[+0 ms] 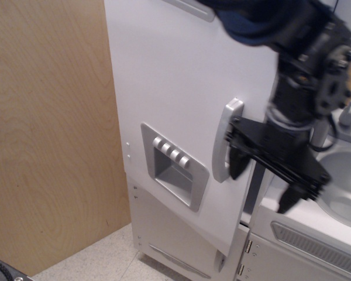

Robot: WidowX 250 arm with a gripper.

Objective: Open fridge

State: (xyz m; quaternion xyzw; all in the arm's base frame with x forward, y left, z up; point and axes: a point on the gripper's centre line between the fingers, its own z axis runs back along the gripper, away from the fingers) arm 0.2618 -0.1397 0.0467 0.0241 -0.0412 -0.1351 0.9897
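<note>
fridge (175,88) door ajar, gap at right edge | hand (262,178) wide open, empty, beside handle (223,140) | left: swing door fully

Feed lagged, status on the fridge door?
Gripper open, jaws spread, empty, right of the handle. Fridge door ajar, gap along its right edge. Nothing blocking the swing; sink sits behind the arm.

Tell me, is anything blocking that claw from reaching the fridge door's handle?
Nothing visible. The gripper hangs open just right of the handle on the fridge, with only a bare gap between its nearer finger and the handle.
</note>
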